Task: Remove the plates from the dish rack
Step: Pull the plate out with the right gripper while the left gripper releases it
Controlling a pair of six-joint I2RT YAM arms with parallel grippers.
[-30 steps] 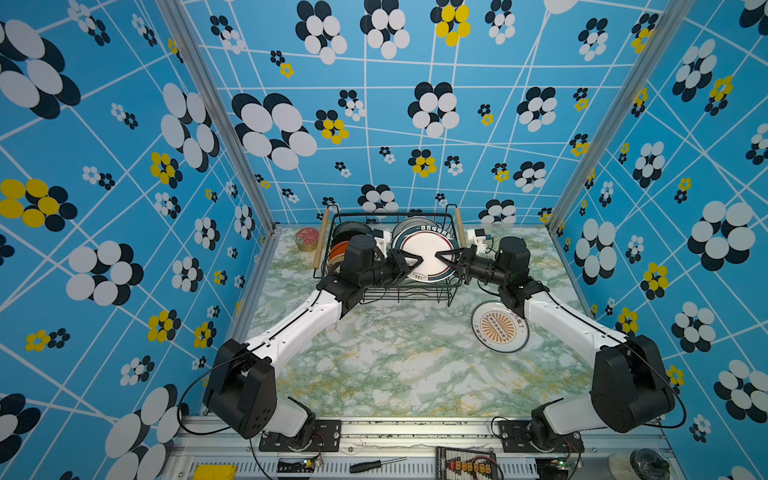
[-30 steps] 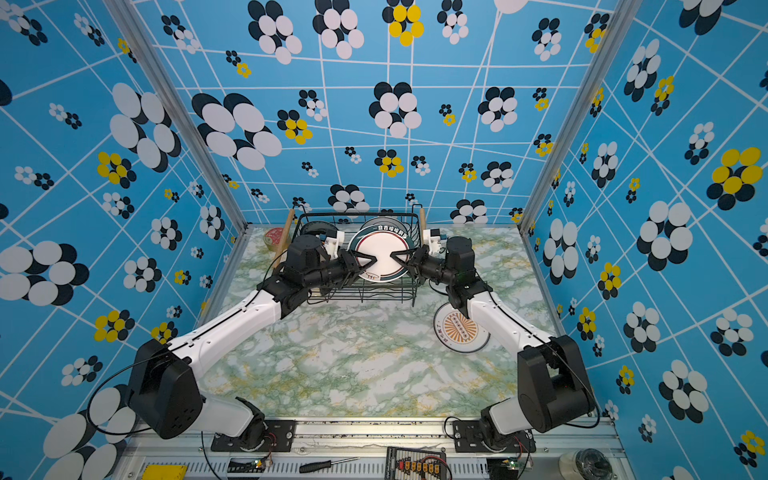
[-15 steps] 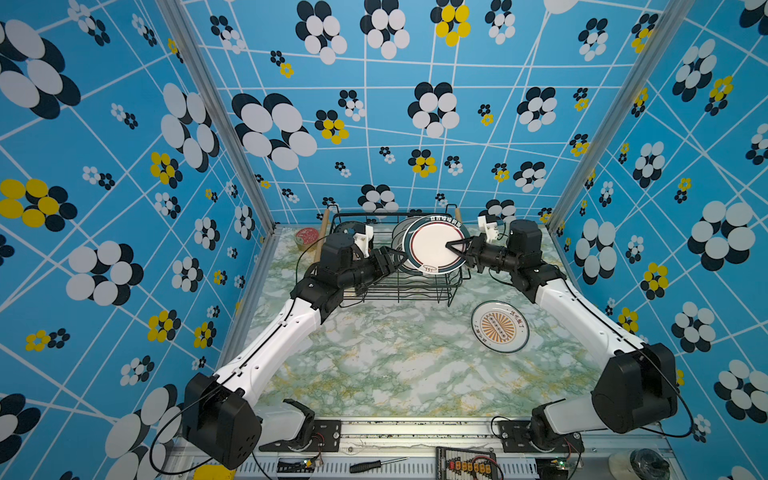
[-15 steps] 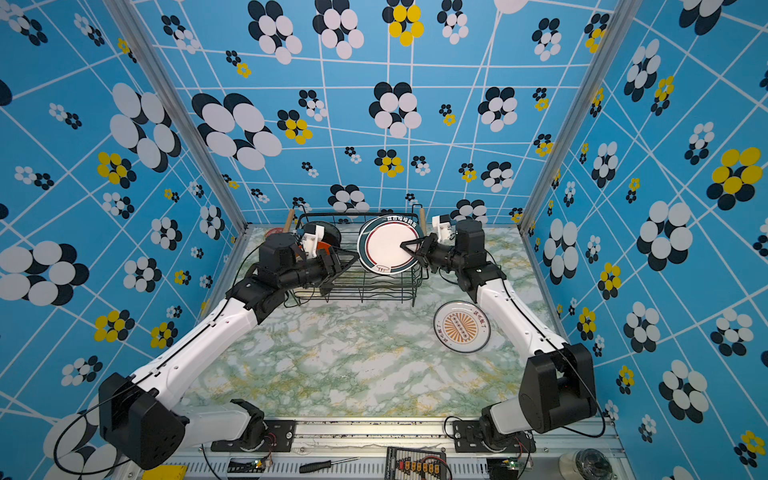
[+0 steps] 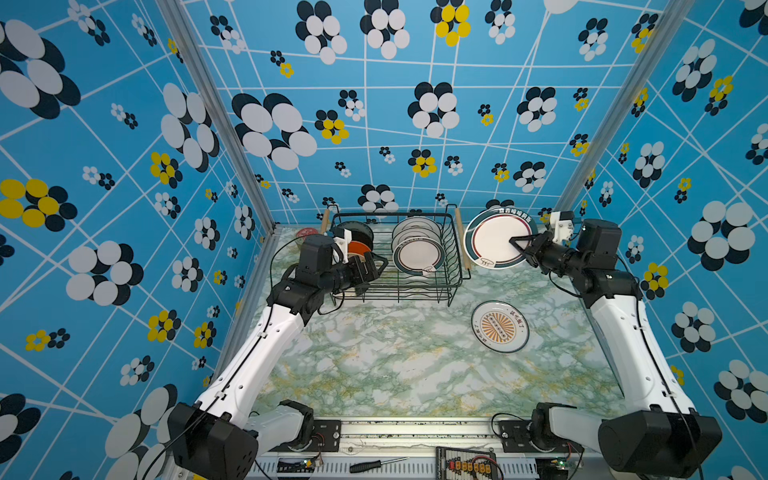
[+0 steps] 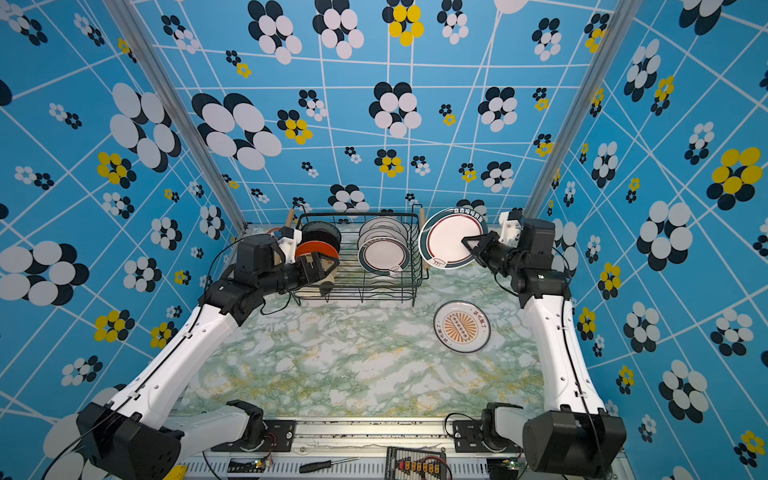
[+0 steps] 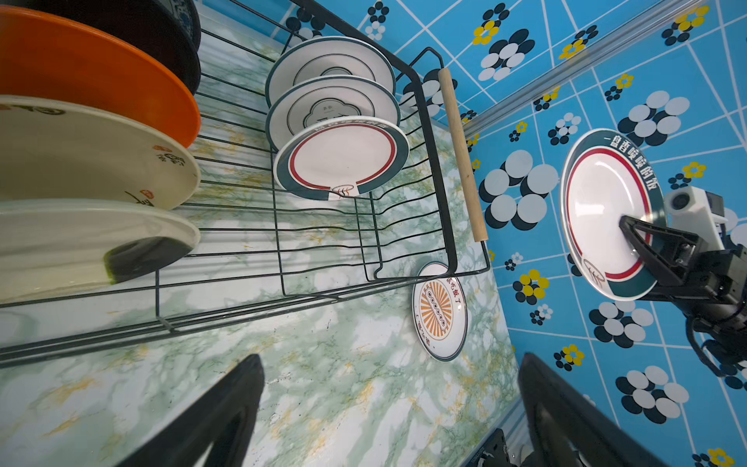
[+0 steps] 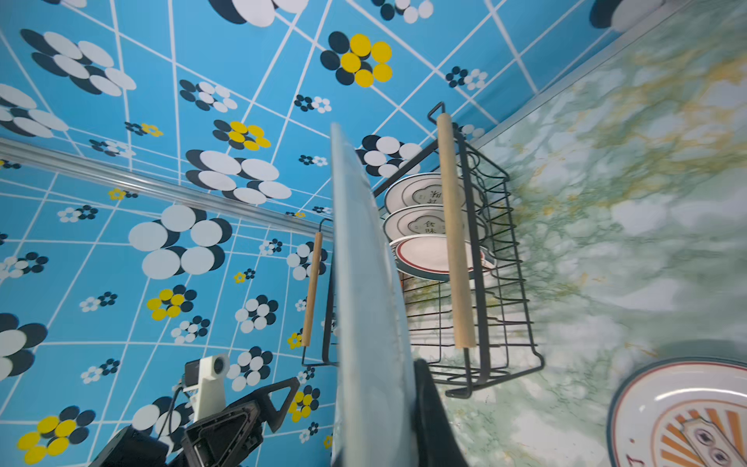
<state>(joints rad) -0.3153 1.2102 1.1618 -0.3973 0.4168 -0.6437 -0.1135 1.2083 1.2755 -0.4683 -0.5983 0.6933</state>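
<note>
Far left, at the back of the marbled table [image 5: 395, 365]: small red-lidded tin [image 5: 304, 233], partly hidden behind the left arm [image 5: 266, 345]

Next along, left gripper [image 5: 374, 266], just in front of the near left corner of the dish rack [image 5: 454, 266], fingers [image 7: 218, 412] spread wide with only bare tabletop between them in the left wrist view; gripping nothing

Rack standing at the back of the table, left of centre in both top views, with a left wooden handle [image 5: 324, 220] on one end and a right wooden handle [image 5: 462, 239] on the other

In its left half, a row of upright plates: black plate [image 5: 355, 228] at the rear, then orange plate [image 5: 359, 248], then cream plate [image 7: 93, 161] with brushed characters, then pale plate [image 7: 81, 238] with a dark green patch at its rim, nearest the open fingers

In its right half, three more standing upright: rear emblem plate [image 7: 329, 60], middle emblem plate [image 7: 323, 105], and in front a red-ringed plate [image 5: 417, 257] with a broad teal rim

Right of the rack, just past the right wooden handle and up off the table: held plate [image 5: 492, 237], large, white, teal-rimmed with a red ring, upright, face toward the top cameras; seen edge-on in the right wrist view

Clamped on its lower right rim, right gripper [image 5: 517, 244], one finger across the front face, the other behind

Nearer the front, flat on the table beside the right arm [image 5: 623, 332]: sunburst plate [image 5: 500, 327], orange rays in the middle, well apart from both the rack and the held plate
</note>
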